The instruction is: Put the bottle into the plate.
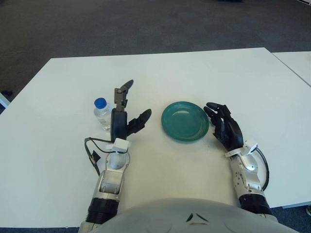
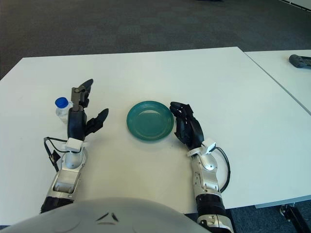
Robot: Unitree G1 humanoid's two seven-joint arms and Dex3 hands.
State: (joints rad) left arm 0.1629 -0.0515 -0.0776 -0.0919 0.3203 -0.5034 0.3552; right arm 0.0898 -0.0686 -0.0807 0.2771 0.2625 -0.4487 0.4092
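A small clear bottle (image 1: 102, 114) with a blue cap stands upright on the white table (image 1: 160, 73), left of centre. My left hand (image 1: 124, 114) is raised just to the right of it, fingers spread, holding nothing; the palm partly hides the bottle's lower right side. A teal plate (image 1: 185, 120) lies to the right of that hand, with nothing in it. My right hand (image 1: 225, 127) shows beside the plate's right rim, fingers relaxed and holding nothing.
A second white table (image 1: 299, 63) adjoins at the far right, with a dark object (image 2: 300, 60) on it. Dark carpet lies beyond the table's far edge.
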